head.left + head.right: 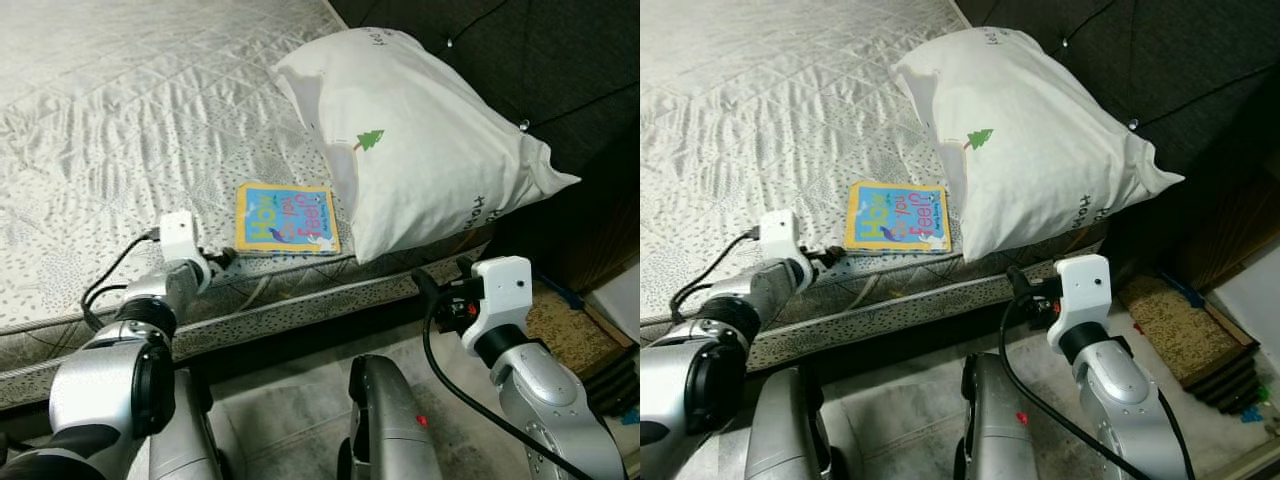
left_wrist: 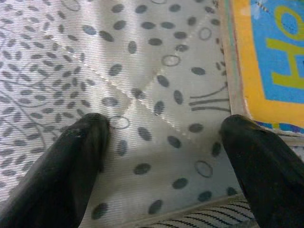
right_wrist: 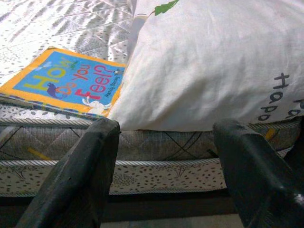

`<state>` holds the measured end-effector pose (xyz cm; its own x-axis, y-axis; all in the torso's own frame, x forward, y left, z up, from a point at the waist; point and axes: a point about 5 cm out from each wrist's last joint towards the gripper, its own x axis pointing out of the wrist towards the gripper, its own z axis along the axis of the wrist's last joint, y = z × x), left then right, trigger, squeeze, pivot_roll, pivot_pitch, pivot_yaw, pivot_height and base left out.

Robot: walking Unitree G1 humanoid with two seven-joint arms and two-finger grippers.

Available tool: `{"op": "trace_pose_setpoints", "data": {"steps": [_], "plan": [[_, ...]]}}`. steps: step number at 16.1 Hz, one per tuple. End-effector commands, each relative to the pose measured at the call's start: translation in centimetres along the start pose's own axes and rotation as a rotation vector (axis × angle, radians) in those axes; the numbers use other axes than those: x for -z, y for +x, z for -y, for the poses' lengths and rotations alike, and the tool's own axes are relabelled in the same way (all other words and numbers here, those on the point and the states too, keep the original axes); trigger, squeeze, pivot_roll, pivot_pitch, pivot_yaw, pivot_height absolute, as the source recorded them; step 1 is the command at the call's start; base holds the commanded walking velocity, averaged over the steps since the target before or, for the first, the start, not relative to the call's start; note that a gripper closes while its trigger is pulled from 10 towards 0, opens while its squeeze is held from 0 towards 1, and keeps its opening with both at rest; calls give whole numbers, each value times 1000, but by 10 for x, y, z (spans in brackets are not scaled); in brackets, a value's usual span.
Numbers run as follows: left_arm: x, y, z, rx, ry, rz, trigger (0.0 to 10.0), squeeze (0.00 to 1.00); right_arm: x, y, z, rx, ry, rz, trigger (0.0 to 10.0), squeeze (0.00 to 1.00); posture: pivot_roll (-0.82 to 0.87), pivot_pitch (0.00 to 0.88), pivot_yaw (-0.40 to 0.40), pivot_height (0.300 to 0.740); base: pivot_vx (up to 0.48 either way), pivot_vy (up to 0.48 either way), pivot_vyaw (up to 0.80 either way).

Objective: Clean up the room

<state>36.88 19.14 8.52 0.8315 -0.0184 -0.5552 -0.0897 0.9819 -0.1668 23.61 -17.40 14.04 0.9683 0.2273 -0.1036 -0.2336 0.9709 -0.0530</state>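
Two grippers spread wide and empty: our left gripper [image 2: 161, 156] rests low on the mattress [image 1: 90, 150], just left of the book [image 1: 286, 219] at frame centre; right gripper [image 3: 166, 166] faces the pillow [image 1: 420, 140] beyond.

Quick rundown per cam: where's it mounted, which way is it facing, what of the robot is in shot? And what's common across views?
Left and right eye views: on the head, looking forward and down at the mattress, pillow and book; both silver arms and the legs show.
Left wrist view: along the left gripper, open, its fingers just above the mattress edge beside the book's corner.
Right wrist view: along the right gripper, open, low beside the bed, facing the pillow's underside and mattress side.
Shared: the book shows in all four views.
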Motion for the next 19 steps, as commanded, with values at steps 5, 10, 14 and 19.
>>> {"op": "trace_pose_setpoints", "data": {"steps": [5,10,14,19], "plan": [[0,1,7,-2,4,-5,10000,0,2,-12,7,36,0,-23,10000,0,-234,136,-69,534,0,0,0],[9,1,1,-40,-63,13,10000,0,2,-18,3,21,16,-40,10000,0,-211,189,-81,534,0,0,0],[-8,-2,-12,-100,-34,84,10000,0,3,-30,3,-3,39,-78,10000,0,-216,237,-88,534,0,0,0],[-14,-4,-20,-118,-20,90,10000,0,2,-44,5,6,42,-120,10000,0,-229,290,-87,534,0,0,0]]}}
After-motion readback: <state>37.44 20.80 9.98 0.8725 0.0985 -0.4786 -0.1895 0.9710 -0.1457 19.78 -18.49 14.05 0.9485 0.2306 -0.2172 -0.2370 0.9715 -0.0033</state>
